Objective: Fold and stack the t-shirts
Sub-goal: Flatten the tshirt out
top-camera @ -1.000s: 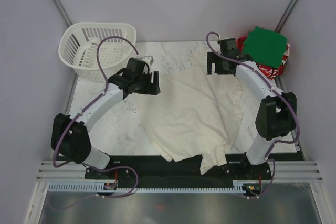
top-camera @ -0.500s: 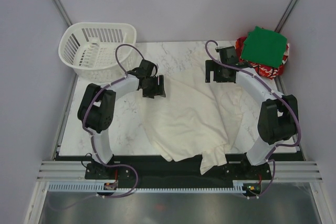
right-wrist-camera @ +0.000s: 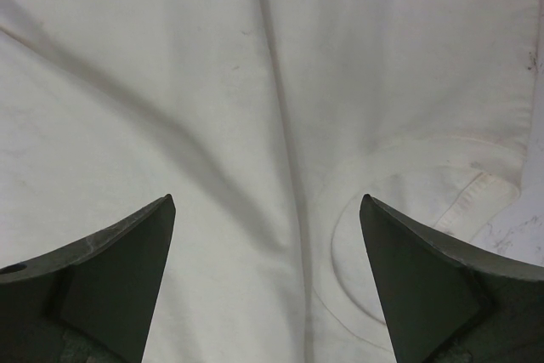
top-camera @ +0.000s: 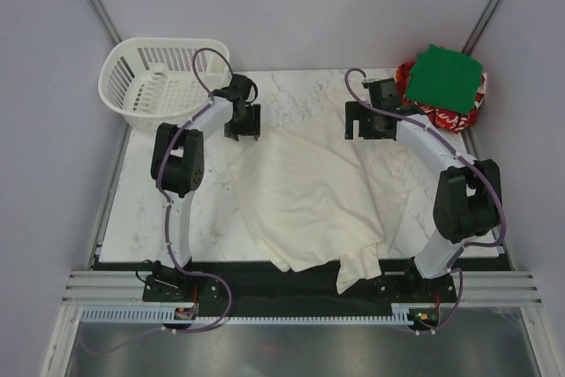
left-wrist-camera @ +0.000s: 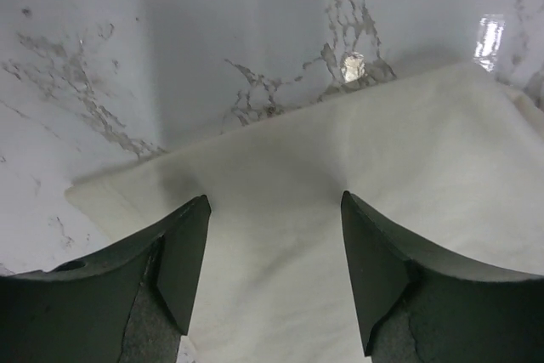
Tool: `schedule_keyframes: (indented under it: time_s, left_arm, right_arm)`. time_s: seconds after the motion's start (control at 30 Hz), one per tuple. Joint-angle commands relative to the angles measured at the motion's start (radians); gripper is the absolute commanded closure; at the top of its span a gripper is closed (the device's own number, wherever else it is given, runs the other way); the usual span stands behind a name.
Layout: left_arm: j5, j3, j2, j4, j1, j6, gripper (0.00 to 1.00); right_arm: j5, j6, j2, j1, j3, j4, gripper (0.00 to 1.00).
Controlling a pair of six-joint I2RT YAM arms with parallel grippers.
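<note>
The cream t-shirt (top-camera: 309, 192) lies spread mid-frame on the desk (top-camera: 177, 209). The left tool (top-camera: 242, 130), jaws apart and empty, hovers over its upper-left corner. The right tool (top-camera: 363, 127) gapes wide over its upper right. Folding looks about to begin, so both tools probably need to pinch cloth next.

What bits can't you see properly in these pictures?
- Red t-shirt: top view, mostly covered by the green t-shirt; lettering too small to read.
- Cream t-shirt: both wrist views cut it off at their edges.
- Left hand: top view, its own body hides whether fingers touch that shirt.
</note>
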Motion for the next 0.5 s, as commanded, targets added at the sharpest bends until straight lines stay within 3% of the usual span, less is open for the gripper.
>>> schedule_keyframes:
  time_s: [0.0,0.27,0.47]
  left_arm:
    - [-0.127,0.125,0.096,-0.104,-0.003,0.131,0.29]
    - [-0.213,0.567,0.324,-0.224,-0.003,0.255,0.29]
    - [-0.245,0.67,0.227,-0.221,-0.007,0.251,0.26]
  right_arm:
    - [-0.011,0.009,0.005,0.003,0.006,0.036,0.02]
    - [-0.015,0.011,0.026,0.004,0.014,0.04,0.02]
    - [-0.041,0.018,0.04,0.004,0.028,0.054,0.02]
